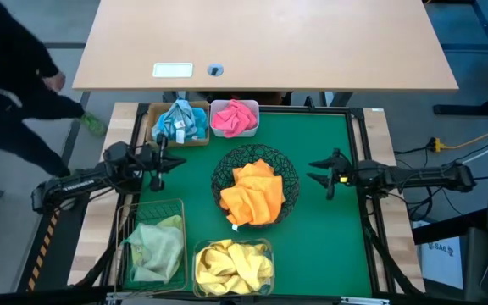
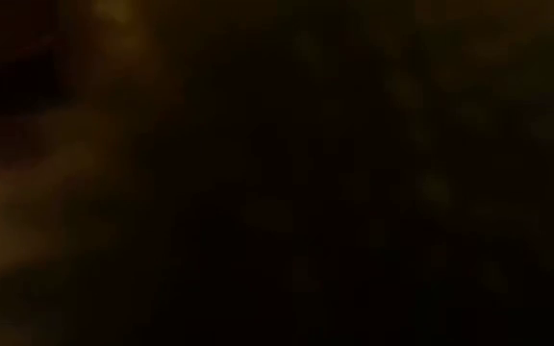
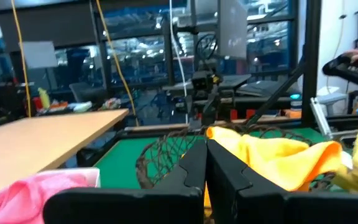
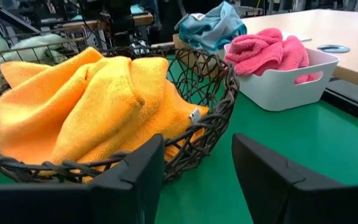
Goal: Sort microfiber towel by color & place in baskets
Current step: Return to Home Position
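Orange towels [image 1: 252, 196] in wire bowl [image 4: 221, 118]; pink towel [image 1: 234, 117] in tub [image 4: 284, 92].

Little here can be read with certainty. A white label [image 1: 173, 70] lies on the tan surface [image 1: 312, 42] beyond the green mat; any print on it is too small to make out. At the lower right of the high view, a cardboard box [image 1: 447, 254] bears a few dark printed letters that read "SA6". A small white tag [image 4: 195, 114] sewn to the edge of the orange towel [image 4: 92, 106] shows no legible marking. The whiteboard [image 3: 39, 55] in the room behind looks blank. The low view is too dark to show any writing.
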